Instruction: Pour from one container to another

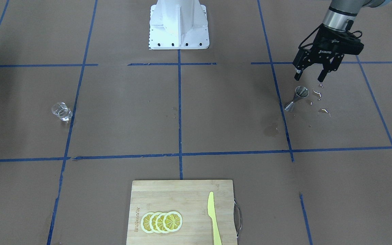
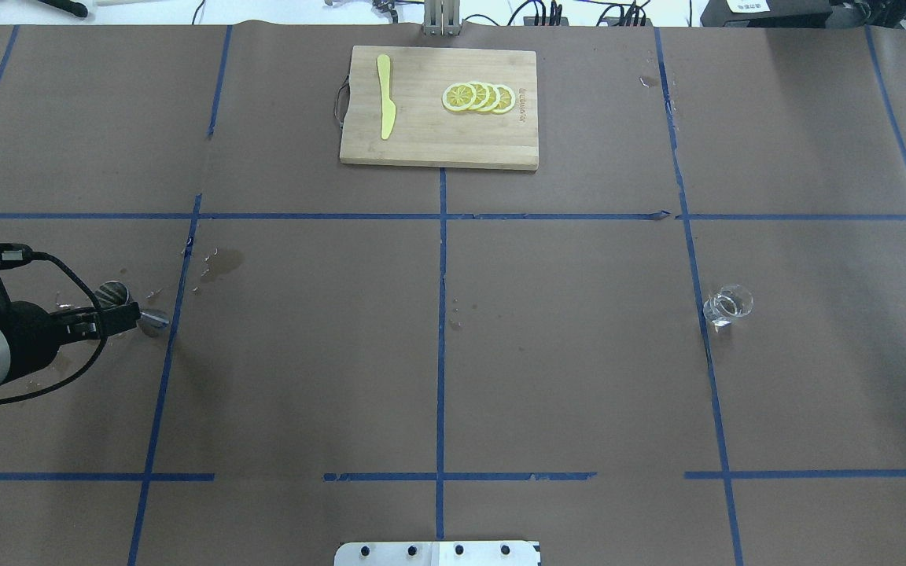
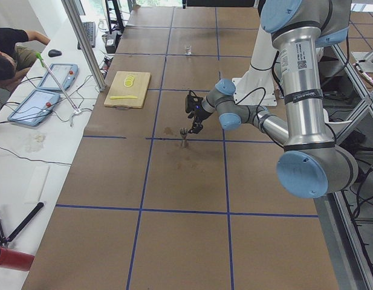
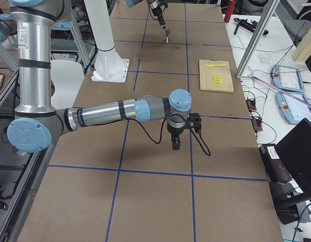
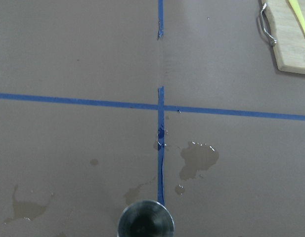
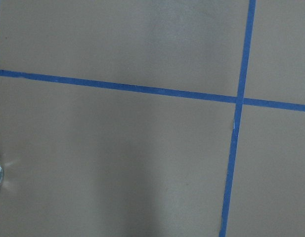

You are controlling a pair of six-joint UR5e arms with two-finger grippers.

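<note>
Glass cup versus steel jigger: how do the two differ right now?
The glass cup is clear and squat; the jigger is shiny steel and hourglass-shaped. The cup stands alone on the robot's right side; the jigger stands on its left, just below the left gripper, whose fingers are apart. Wet patches lie beside the jigger; none shows by the cup. Both stand upright on the brown paper.

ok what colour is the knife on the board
The knife is pale yellow, clearest in the front-facing view.
</note>
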